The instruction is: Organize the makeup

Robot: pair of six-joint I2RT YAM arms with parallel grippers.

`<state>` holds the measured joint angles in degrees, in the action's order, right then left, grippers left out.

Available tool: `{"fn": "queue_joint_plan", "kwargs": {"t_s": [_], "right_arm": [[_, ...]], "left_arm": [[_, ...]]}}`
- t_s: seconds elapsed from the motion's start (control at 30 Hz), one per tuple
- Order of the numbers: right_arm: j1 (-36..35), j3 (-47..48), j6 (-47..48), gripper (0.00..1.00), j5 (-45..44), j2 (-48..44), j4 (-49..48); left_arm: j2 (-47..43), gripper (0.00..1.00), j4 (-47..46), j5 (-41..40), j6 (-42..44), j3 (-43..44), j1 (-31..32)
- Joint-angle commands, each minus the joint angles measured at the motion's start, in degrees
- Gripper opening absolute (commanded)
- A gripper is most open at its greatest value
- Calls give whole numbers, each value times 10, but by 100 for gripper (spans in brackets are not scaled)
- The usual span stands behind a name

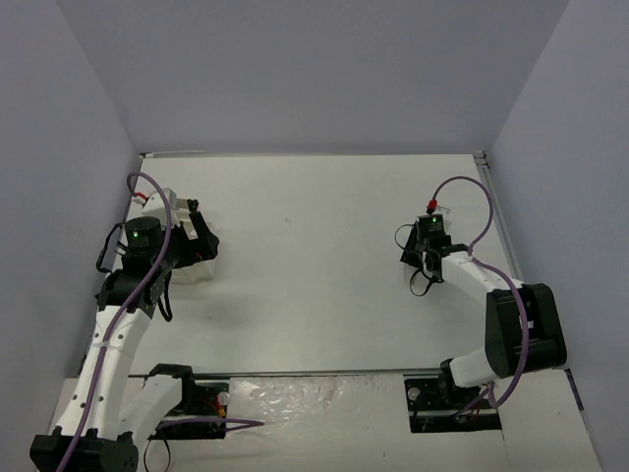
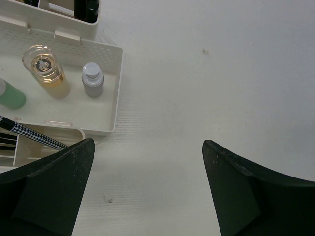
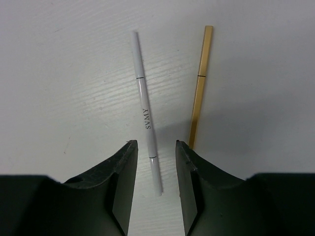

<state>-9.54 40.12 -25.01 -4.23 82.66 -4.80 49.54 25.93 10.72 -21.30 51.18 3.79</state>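
Right jaws are open, straddling the white pencil [image 3: 146,113] on the tabletop [image 3: 74,59], right side, lined up to pinch it; gold pencil [image 3: 199,88] lies just beside. Left jaws hang wide open and empty beside the tray [image 2: 112,98], probably parked by the drop-off.

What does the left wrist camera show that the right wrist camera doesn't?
Only the left wrist view: a white tray holding an amber bottle, a grey bottle, a green bottle and a checked pencil. Only the right wrist view: a white pencil and a gold stick side by side, the white one running between the fingers of the right hand. Both: bare white table and an open hand, the left hand spread wider.
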Motion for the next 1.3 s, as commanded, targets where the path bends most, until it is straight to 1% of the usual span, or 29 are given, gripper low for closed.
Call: {"fn": "queue_joint_plan", "kwargs": {"t_s": [0.0, 0.27, 0.4, 0.53, 0.67, 0.7, 0.77, 0.8, 0.87, 0.93, 0.97, 1.03, 1.07, 1.13, 1.27], "right_arm": [[-12, 33, 22, 34, 22, 21, -18], [-19, 49, 10, 34, 14, 76, 0], [-20, 55, 6, 31, -5, 91, 19], [-30, 67, 8, 22, -17, 109, 38], [-63, 82, 17, 1, -25, 123, 44], [-73, 85, 18, 0, -27, 123, 41], [-112, 89, 24, 0, -30, 115, 31], [-114, 91, 25, 0, -28, 110, 25], [-168, 91, 26, 0, -21, 80, -9], [-223, 84, 26, 0, -18, 52, -46], [-258, 80, 26, 0, -17, 37, -67], [-302, 63, 29, 0, -14, -4, -136], [-322, 63, 32, 0, -14, -16, -159], [-371, 45, 39, 0, -13, -42, -218], [-446, 34, 56, 0, -4, -73, -310]], "left_arm": [[-1, 89, -26, 9, -2, 11, 1], [2, 89, -26, 10, -2, 10, 1], [3, 89, -27, 12, -3, 10, 1], [4, 89, -29, 18, -5, 10, 2], [8, 89, -37, 34, -9, 10, 2], [11, 89, -37, 40, -12, 11, 2], [17, 89, -38, 60, -27, 15, 6], [19, 89, -38, 71, -34, 16, 8], [26, 89, -39, 101, -52, 22, 30], [28, 89, -40, 109, -72, 30, 55], [28, 89, -42, 111, -86, 35, 69], [29, 89, -54, 107, -116, 38, 110], [29, 89, -55, 107, -117, 39, 111], [32, 89, -79, 105, -155, 39, 150], [35, 89, -112, 93, -186, 41, 189]]}}
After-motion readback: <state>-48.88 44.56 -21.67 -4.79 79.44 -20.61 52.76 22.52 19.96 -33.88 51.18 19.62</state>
